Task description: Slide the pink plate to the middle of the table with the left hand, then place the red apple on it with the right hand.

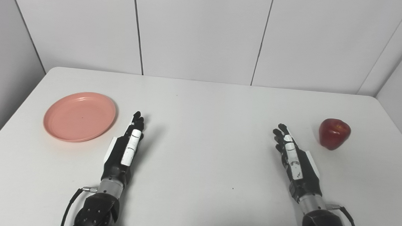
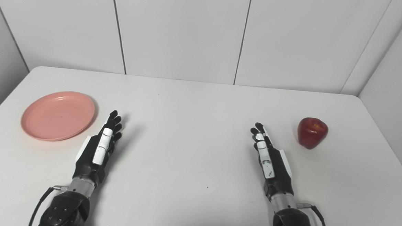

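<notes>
- Left eye view: nothing's started yet from what I can see. The pink plate [image 1: 79, 116] sits far out on the left side of the table [image 1: 198, 161], and my left hand [image 1: 127, 147] is just beside its right rim, not touching it. Fingers are stretched out flat and together-ish, holding nothing. My worry here is that the plate is shallow and slick-looking, so if I push on the rim from the wrong side it could spin or skate toward the table edge instead of heading to the middle
- Right eye view: the red apple [image 2: 311, 133] stands near the right edge, well apart from the plate. My right hand [image 2: 270, 161] is near it but clear of it, fingers extended, empty. The risk I see there is a round apple rolling off the table if a fingertip bumps it before I've got a proper wrap, or rolling off the plate's low lip when I set it down
</notes>
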You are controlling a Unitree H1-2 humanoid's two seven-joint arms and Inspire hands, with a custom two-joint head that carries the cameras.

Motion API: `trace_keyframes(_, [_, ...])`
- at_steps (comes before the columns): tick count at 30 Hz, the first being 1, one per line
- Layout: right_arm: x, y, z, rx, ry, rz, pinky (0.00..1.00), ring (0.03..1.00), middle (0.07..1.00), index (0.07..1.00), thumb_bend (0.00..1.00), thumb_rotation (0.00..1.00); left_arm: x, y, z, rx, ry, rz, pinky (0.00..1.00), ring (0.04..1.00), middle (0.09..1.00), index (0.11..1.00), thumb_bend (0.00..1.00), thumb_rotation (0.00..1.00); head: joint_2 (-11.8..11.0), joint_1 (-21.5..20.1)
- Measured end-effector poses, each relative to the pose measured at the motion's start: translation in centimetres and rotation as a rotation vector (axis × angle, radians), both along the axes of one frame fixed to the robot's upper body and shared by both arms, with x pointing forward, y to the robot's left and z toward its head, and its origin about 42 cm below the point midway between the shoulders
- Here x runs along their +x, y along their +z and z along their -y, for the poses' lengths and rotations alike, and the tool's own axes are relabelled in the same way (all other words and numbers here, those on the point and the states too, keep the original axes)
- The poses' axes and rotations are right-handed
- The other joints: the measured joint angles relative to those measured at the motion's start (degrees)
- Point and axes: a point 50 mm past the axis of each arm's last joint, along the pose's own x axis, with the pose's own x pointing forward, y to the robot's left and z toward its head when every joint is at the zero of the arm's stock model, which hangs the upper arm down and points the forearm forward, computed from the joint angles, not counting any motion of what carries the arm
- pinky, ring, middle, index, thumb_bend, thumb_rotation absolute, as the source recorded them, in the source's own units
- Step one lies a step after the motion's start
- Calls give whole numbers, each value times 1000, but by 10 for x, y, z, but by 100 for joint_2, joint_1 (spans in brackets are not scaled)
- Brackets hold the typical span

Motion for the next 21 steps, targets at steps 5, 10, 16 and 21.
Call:
trace_keyframes(5, [2, -2, 8, -6, 4, 9, 1000, 971, 944, 965, 834, 1000, 0, -2, 8, 4, 12, 10, 1000, 1000, 1000, 1000, 745, 947, -158, 333])
trace_keyframes(10, [4, -5, 18, 1, 8, 15, 1000, 978, 949, 967, 817, 1000, 0, -7, 14, 4, 25, 22, 1000, 1000, 1000, 1000, 740, 955, -342, 632])
trace_keyframes(16, [6, -10, 23, -1, 27, 29, 1000, 981, 953, 963, 835, 1000, 1, -12, 22, 19, 34, 31, 1000, 1000, 1000, 1000, 718, 979, -571, 852])
trace_keyframes(21, [9, -13, 28, 10, 45, 26, 1000, 980, 957, 968, 823, 1000, 4, -16, 28, 38, 39, 41, 1000, 1000, 1000, 1000, 704, 993, -721, 1011])
